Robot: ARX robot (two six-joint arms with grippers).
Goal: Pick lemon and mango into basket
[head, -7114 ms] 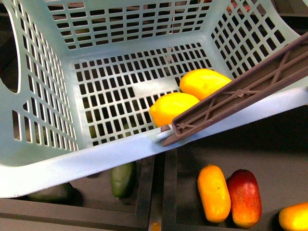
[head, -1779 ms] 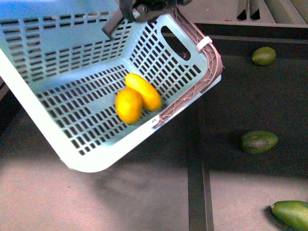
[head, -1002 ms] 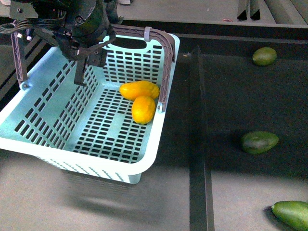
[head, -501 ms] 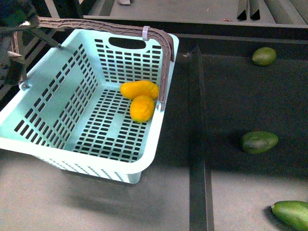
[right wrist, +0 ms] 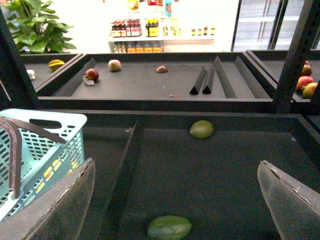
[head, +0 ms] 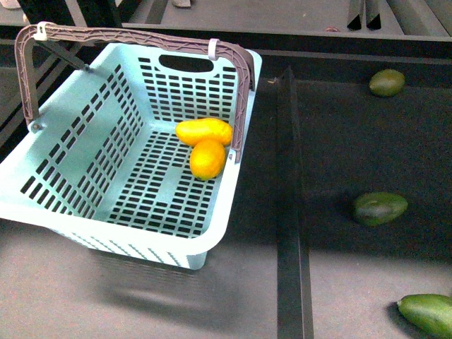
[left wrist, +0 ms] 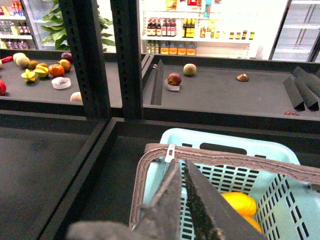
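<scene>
- From the front camera I see the basket point(head: 85, 176) sitting on the dark surface point(head: 339, 282), toward its left side, with its brown handle point(head: 134, 35) standing upright over the far end.
- The mango point(head: 203, 131) lies on the slotted floor of the basket, near the far right corner, lengthwise along the far wall.
- The lemon point(head: 207, 159) rests just in front of the mango, touching it, and sits close against the basket's right wall.
- I see neither arm in the front camera.
- On the left wrist camera, the left tool point(left wrist: 182, 200) has its two dark fingers pressed together with only a thin slit between them, holding nothing; it hangs above the handle's corner, where a white tie point(left wrist: 170, 151) wraps the brown bar.
- The same camera shows the mango point(left wrist: 240, 204) through the basket opening, with the lemon only a sliver below it.
- On the right wrist camera, the right tool point(right wrist: 175, 200) is spread wide, its fingers point(right wrist: 65, 205) at the two sides of the picture with nothing between them.
- Right of a raised black divider point(head: 284, 176), three dark green fruits lie well apart: one point(head: 388, 82) near the far right edge, one point(head: 380, 207) midway, one point(head: 426, 313) at the near right corner.
</scene>
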